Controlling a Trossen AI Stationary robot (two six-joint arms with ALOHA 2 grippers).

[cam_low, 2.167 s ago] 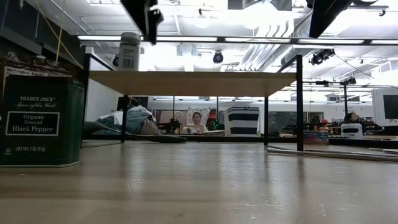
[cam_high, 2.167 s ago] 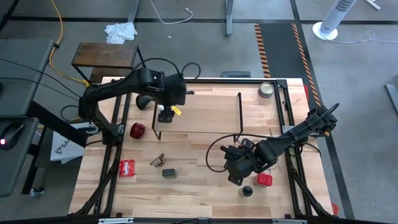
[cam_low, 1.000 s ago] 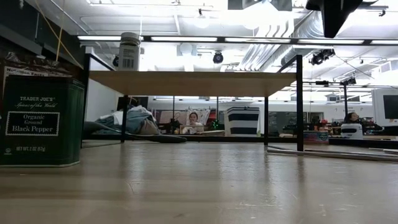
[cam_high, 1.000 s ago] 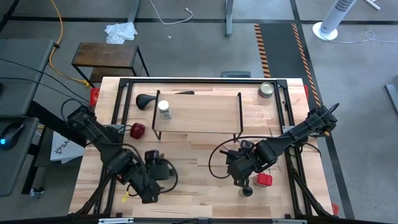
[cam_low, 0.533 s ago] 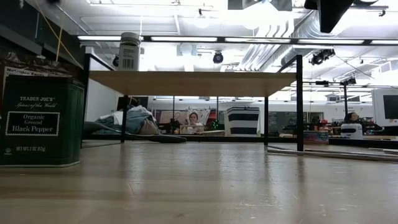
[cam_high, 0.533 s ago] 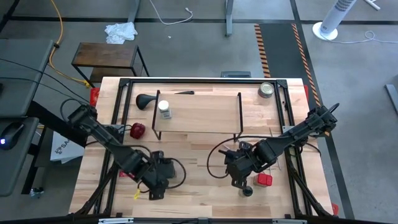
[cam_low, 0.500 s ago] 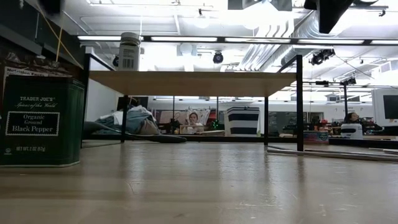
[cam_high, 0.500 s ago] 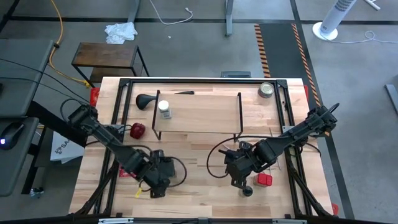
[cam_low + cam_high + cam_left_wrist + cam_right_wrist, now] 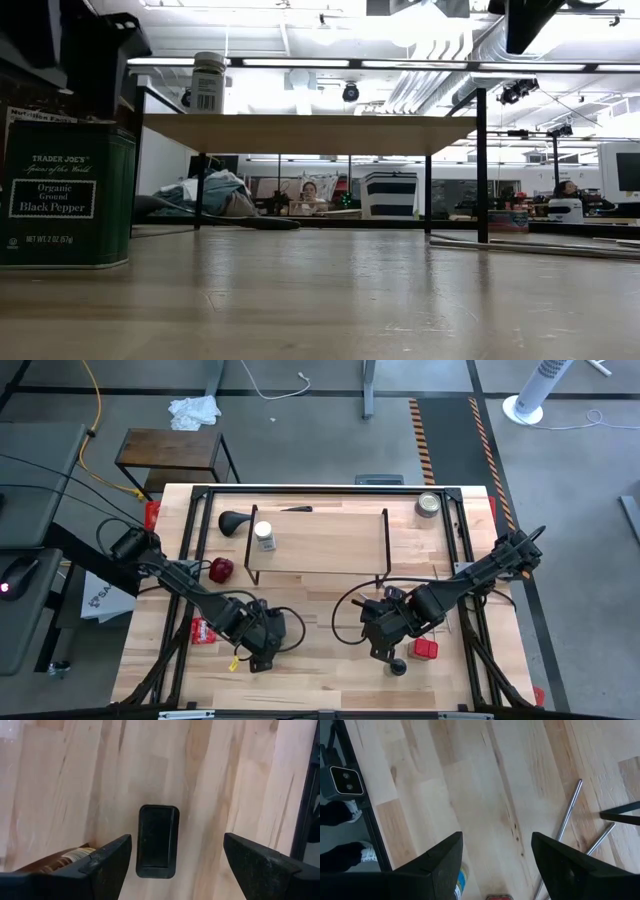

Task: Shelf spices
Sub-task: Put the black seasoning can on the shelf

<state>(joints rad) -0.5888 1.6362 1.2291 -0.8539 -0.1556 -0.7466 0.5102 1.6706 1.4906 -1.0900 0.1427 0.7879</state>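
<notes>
left claw (image 9: 172, 857): released, fingers astride dark-topped tin standing upright near desk's (image 9: 330, 680) front edge, long axis running along the fingers | right claw (image 9: 495, 860): released, above bare desk | shelf (image 9: 318, 542): toward rear edge, lengthwise left-right, white-capped jar (image 9: 264, 536) upright at its left end

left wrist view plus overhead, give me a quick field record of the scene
left pincer: open, hovering over a black-topped tin standing on the table
right pincer: open, above bare tabletop
shelf: holds one white-capped jar
pepper tin: standing on the table
red-capped jar: on the table, not shelved
</notes>
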